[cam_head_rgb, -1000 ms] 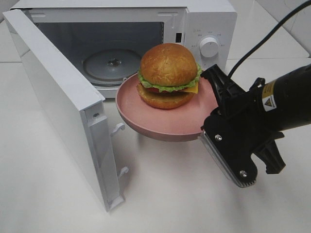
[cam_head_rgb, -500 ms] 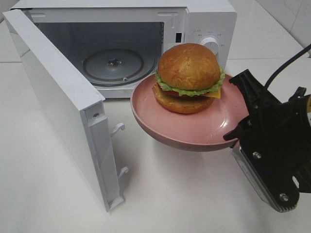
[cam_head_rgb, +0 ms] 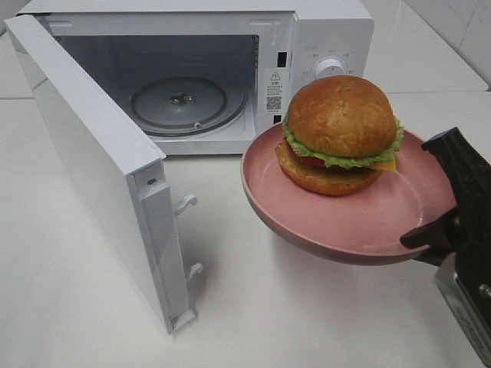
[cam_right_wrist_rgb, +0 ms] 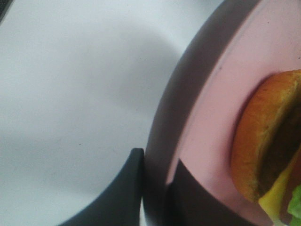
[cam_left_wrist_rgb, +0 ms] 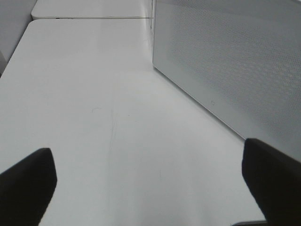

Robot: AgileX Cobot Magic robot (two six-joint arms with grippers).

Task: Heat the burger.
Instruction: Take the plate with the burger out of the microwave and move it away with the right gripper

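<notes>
The burger [cam_head_rgb: 340, 134] with its golden bun, lettuce and cheese sits on a pink plate [cam_head_rgb: 360, 222], held in the air to the right of the microwave's opening. My right gripper [cam_head_rgb: 446, 201] is shut on the plate's right rim. The right wrist view shows its fingers [cam_right_wrist_rgb: 127, 188] pinching the plate [cam_right_wrist_rgb: 211, 108] edge, with the burger [cam_right_wrist_rgb: 263, 141] just beyond. My left gripper [cam_left_wrist_rgb: 149, 188] is open over bare table, nothing between its fingers; it is out of the high view.
The white microwave [cam_head_rgb: 322, 38] stands at the back with its door [cam_head_rgb: 92, 161] swung wide open to the left and a glass turntable [cam_head_rgb: 180, 100] inside. The left wrist view shows the mesh door panel [cam_left_wrist_rgb: 235, 66] close by.
My right gripper has carried the plate and burger rightwards and nearer the front, away from the microwave opening. The left gripper has not changed.
</notes>
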